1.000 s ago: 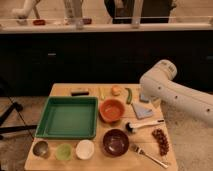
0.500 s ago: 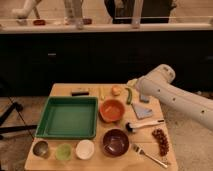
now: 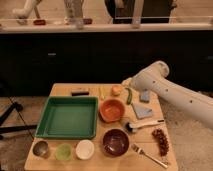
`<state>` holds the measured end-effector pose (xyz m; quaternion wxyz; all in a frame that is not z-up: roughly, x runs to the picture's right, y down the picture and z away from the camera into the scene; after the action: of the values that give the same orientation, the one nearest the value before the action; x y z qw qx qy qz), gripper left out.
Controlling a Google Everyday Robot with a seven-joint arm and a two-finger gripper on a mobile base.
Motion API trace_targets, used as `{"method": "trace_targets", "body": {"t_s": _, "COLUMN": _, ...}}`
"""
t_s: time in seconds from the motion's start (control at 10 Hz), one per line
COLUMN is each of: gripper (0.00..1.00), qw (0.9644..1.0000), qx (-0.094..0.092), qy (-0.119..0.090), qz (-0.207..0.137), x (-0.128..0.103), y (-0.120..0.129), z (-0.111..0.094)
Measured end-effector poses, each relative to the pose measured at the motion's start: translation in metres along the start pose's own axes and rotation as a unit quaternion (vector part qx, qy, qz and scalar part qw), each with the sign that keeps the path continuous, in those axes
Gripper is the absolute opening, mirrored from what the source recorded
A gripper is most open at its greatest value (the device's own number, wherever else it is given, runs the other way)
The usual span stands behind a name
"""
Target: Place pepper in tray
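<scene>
The pepper [image 3: 129, 95] is a slim green pod lying on the wooden table [image 3: 60, 90], just right of an orange fruit [image 3: 116, 90]. The green tray [image 3: 67, 118] sits empty on the table's left half. My white arm reaches in from the right. Its gripper [image 3: 126, 82] hangs at the table's far edge, just above and behind the pepper. Nothing shows in the gripper.
An orange bowl [image 3: 112, 109] stands between tray and pepper. A dark bowl [image 3: 115, 141], fork [image 3: 149, 155], grapes [image 3: 160, 141] and three small cups [image 3: 63, 151] line the front. A blue sponge [image 3: 145, 96], cloth [image 3: 142, 111], brush [image 3: 145, 125] and black block [image 3: 79, 92] lie around.
My arm has swung left and lower, bringing the gripper from the table's right side to above the pepper. The objects on the table have not moved.
</scene>
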<state>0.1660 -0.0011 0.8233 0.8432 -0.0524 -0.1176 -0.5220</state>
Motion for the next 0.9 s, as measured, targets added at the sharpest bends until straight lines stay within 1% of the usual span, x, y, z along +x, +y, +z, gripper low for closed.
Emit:
{"method": "trace_targets", "body": {"t_s": 0.2, "gripper": 0.80, "qw": 0.9996, "qx": -0.005, "qy": -0.027, "qz": -0.003, "x": 0.004, "y": 0.001, "z": 0.014}}
{"method": "trace_targets", "body": {"t_s": 0.3, "gripper": 0.80, "qw": 0.9990, "qx": -0.011, "qy": -0.042, "qz": -0.009, "x": 0.006, "y": -0.003, "z": 0.027}}
{"method": "trace_targets", "body": {"t_s": 0.4, "gripper": 0.80, "qw": 0.9987, "qx": -0.012, "qy": -0.048, "qz": -0.011, "x": 0.007, "y": -0.007, "z": 0.032}}
{"method": "trace_targets", "body": {"t_s": 0.6, "gripper": 0.80, "qw": 0.9987, "qx": -0.014, "qy": -0.048, "qz": -0.009, "x": 0.008, "y": -0.004, "z": 0.033}}
{"method": "trace_targets", "body": {"t_s": 0.8, "gripper": 0.80, "qw": 0.9987, "qx": -0.013, "qy": -0.049, "qz": -0.012, "x": 0.007, "y": -0.008, "z": 0.034}}
{"method": "trace_targets", "body": {"t_s": 0.9, "gripper": 0.80, "qw": 0.9987, "qx": -0.013, "qy": -0.049, "qz": -0.010, "x": 0.008, "y": -0.005, "z": 0.033}}
